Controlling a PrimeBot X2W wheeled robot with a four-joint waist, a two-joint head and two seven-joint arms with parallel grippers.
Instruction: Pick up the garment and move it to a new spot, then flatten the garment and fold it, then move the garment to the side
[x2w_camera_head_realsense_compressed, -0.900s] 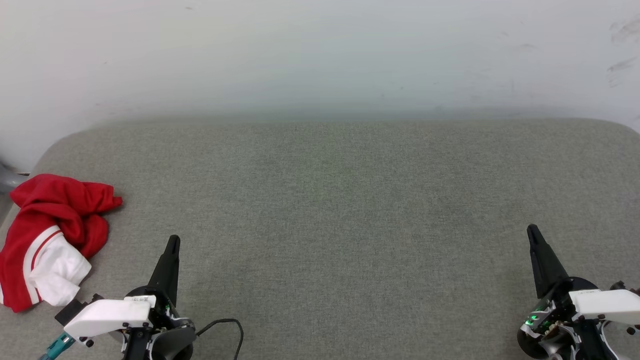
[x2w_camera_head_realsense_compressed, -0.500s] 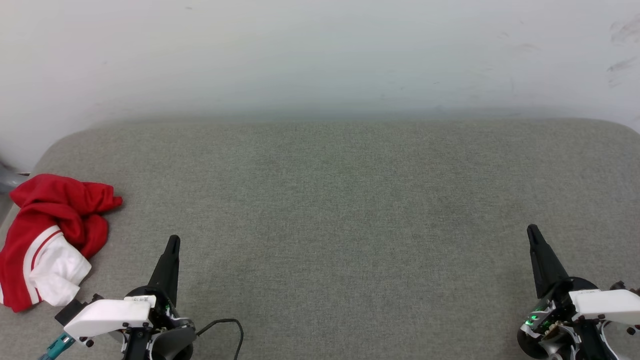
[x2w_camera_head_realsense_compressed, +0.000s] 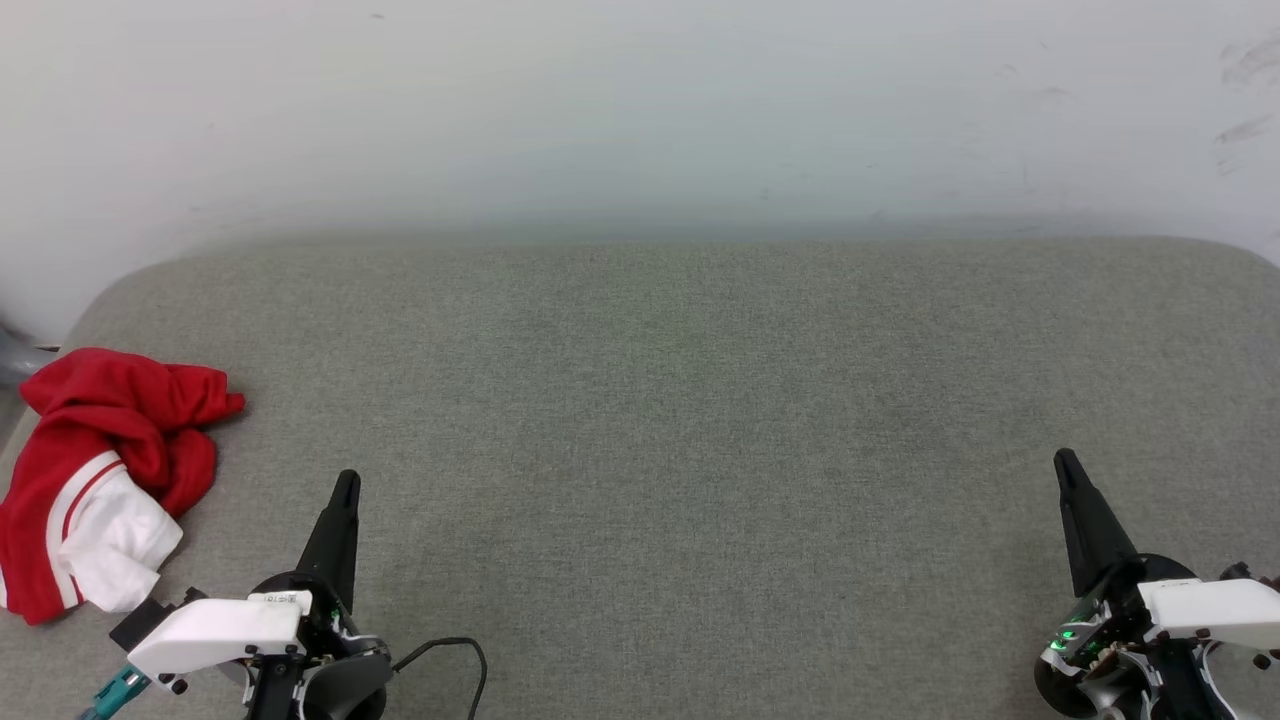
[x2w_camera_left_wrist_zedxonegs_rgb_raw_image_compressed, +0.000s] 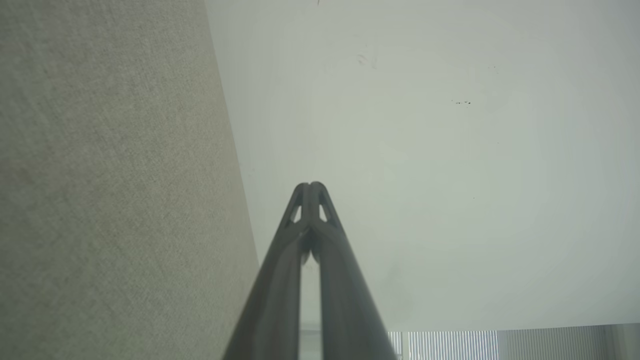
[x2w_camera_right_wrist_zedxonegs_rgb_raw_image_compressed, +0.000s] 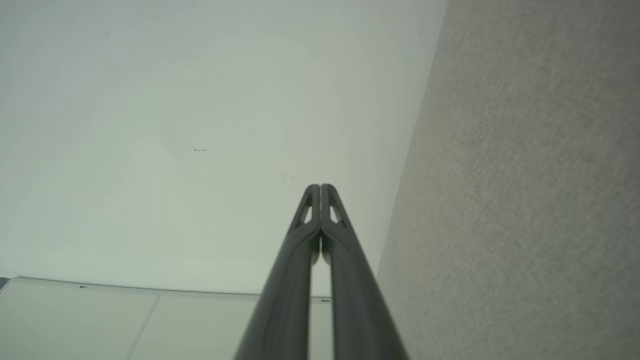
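So, has anything shifted since a moment ago?

Nothing I can find. The garment lies in the same crumpled heap at the far left of the grey fabric surface, and both arms sit where they were.

And the tools?

The left gripper points up the head view at lower left, near the garment but apart from it. The left wrist view shows its fingers pressed together at the tips with nothing between them. The right gripper is at lower right, well apart from the cloth, its tips likewise meeting on nothing.

What is hard to make out?

The garment's left edge runs off the picture. Its folds hide most of it, leaving red cloth, one white sleeve and striped trim. A grey object behind it is cut off, and I cannot tell what it is. Both wrists are cropped at the bottom, and a black cable loops out from the left one.
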